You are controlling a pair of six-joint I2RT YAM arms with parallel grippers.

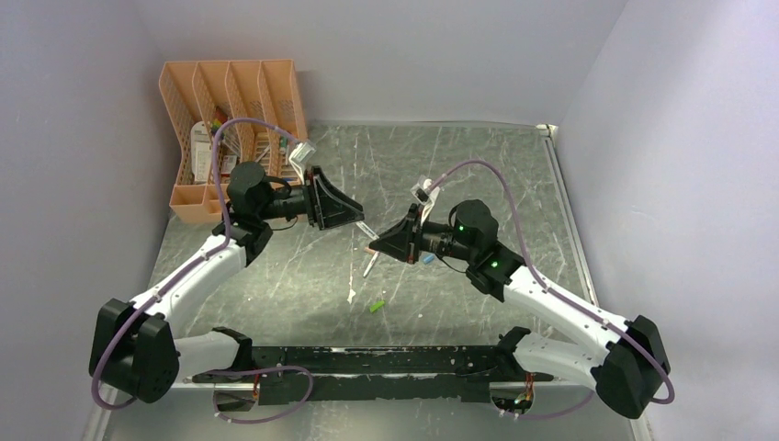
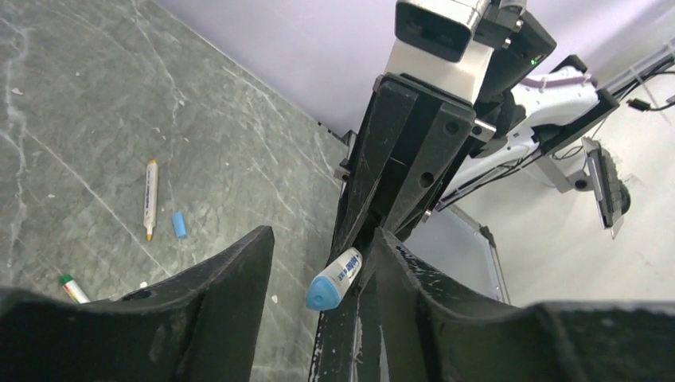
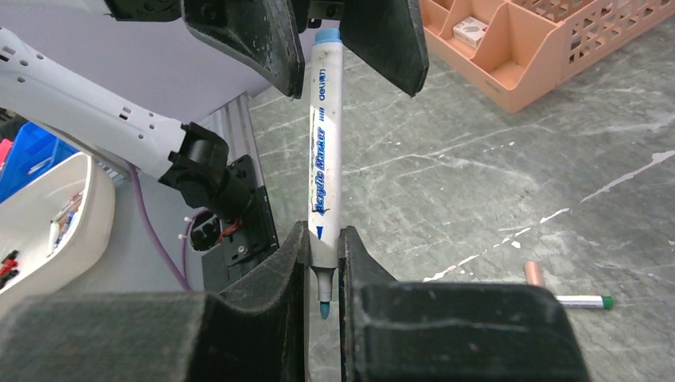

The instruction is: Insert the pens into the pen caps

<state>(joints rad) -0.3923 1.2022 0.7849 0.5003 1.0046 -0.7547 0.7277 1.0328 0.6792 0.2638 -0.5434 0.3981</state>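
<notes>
Scratched grey tabletop (image 1: 459, 184) carries a green cap (image 1: 377, 305) nearest the bases. Beyond it, the right gripper (image 3: 322, 235) is clenched on the blue-tipped pen (image 3: 324, 159) near its nib. The pen's rear end sits between the left gripper's (image 2: 322, 247) spread fingers, seemingly unclamped. A blue cap (image 2: 180, 224) lies beside an orange-tipped pen (image 2: 150, 199). A green-tipped pen (image 2: 73, 288) is half hidden by a finger. The peach organiser (image 1: 230, 101) stands farthest.

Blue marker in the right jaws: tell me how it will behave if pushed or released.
The blue marker looks stiff: gripped only near its nib by the jaws of the right gripper, its barrel stands straight. The round, glossy barrel may slip under an end push, and would probably roll on the table. Thin plastic, so likely light.
</notes>
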